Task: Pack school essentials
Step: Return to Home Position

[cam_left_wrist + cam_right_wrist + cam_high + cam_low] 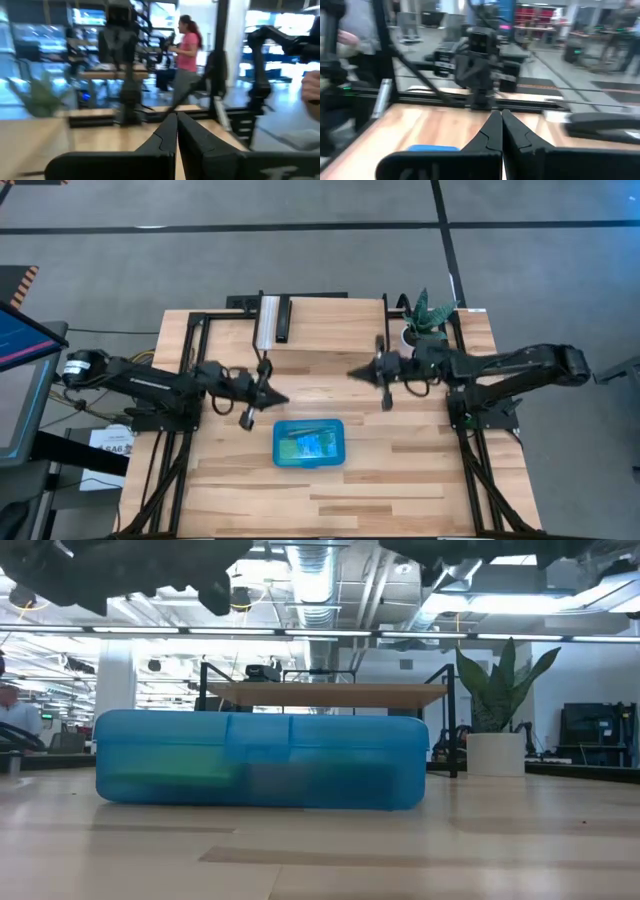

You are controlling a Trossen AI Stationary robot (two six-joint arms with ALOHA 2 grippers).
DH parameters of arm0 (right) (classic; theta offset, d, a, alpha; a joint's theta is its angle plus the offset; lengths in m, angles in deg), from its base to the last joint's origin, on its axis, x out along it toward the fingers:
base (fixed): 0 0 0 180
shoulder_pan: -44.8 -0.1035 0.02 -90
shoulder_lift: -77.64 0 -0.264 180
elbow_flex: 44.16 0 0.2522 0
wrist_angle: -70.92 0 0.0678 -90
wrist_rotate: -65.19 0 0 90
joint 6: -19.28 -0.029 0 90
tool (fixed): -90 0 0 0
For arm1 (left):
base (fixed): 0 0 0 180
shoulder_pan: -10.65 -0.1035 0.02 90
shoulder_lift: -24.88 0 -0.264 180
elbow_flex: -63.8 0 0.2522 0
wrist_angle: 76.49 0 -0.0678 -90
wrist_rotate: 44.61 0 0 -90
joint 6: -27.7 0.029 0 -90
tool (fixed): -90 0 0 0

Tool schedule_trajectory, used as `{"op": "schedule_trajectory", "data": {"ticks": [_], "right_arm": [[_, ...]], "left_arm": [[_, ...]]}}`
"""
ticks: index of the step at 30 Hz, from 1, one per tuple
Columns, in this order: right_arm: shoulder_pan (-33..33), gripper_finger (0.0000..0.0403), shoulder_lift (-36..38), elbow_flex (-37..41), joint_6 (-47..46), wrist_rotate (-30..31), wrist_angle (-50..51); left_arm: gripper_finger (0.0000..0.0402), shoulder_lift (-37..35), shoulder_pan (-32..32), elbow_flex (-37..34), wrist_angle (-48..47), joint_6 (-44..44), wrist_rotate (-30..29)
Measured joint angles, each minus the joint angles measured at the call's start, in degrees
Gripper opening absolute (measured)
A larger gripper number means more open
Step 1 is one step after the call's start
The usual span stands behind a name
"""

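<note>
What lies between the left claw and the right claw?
Between the left claw and right claw only bare table shows in the high view; the blue case lies outside that gap.

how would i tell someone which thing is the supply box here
On the light wooden table, look near the middle, close by the left hand and right hand. The supply box lies there shut: a flat, translucent blue rectangle, unlike the green potted plant at a corner.

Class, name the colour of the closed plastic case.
The plastic case is translucent blue, clearest in the low view.
</note>
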Motion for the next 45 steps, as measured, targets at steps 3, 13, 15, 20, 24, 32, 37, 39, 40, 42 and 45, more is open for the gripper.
{"op": "schedule_trajectory", "data": {"ticks": [3, 13, 15, 20, 24, 32, 37, 39, 40, 42, 45], "right_arm": [[4.4, 0.0008, 2.4, 0.0, 0.0, -0.2, 2.9], [11.1, 0.0008, 8.6, 0.0, -0.7, -1.7, 6.6], [12.2, 0.0008, 10.0, 0.0, -1.6, -1.7, 6.6], [15.3, 0.0008, 11.3, 0.0, -3.2, -1.0, 6.3], [17.5, 0.0008, 10.7, 0.0, -4.0, 1.7, 6.2], [20.5, 0.0008, 5.7, 0.0, -5.9, 1.9, -3.3], [20.5, 0.0008, 5.3, 0.0, -4.2, 1.9, -5.1], [20.5, 0.0008, 5.8, 0.0, -4.1, 1.8, -4.5], [20.5, 0.0008, 6.2, 0.0, -4.1, 1.7, -4.3], [20.5, 0.0008, 7.3, 0.0, -4.2, 1.7, -3.2], [20.2, 0.0008, 9.5, 0.0, -5.0, 1.6, 0.4]], "left_arm": [[0.0, -6.4, -4.5, 0.0, -6.5, 2.7, 0.4], [0.0, -23.1, -11.3, -0.1, -25.0, 7.1, -2.5], [0.0, -25.2, -11.3, -0.1, -26.9, 7.8, -4.1], [0.0, -27.5, -11.3, -1.3, -29.3, 9.0, -6.7], [0.0, -28.1, -11.3, -1.7, -29.3, 11.2, -7.4], [0.0, -28.1, -13.8, -1.6, -27.4, 14.5, -8.4], [0.0, -29.4, -16.1, -1.4, -27.7, 13.3, -7.1], [0.0, -30.4, -16.6, -1.4, -28.8, 13.0, -5.6], [0.0, -31.2, -16.7, -1.4, -29.7, 12.9, -5.1], [0.0, -34.1, -16.8, -1.5, -31.7, 12.4, -4.6], [0.0, -39.3, -16.8, -2.6, -33.1, 10.5, -4.6]]}}
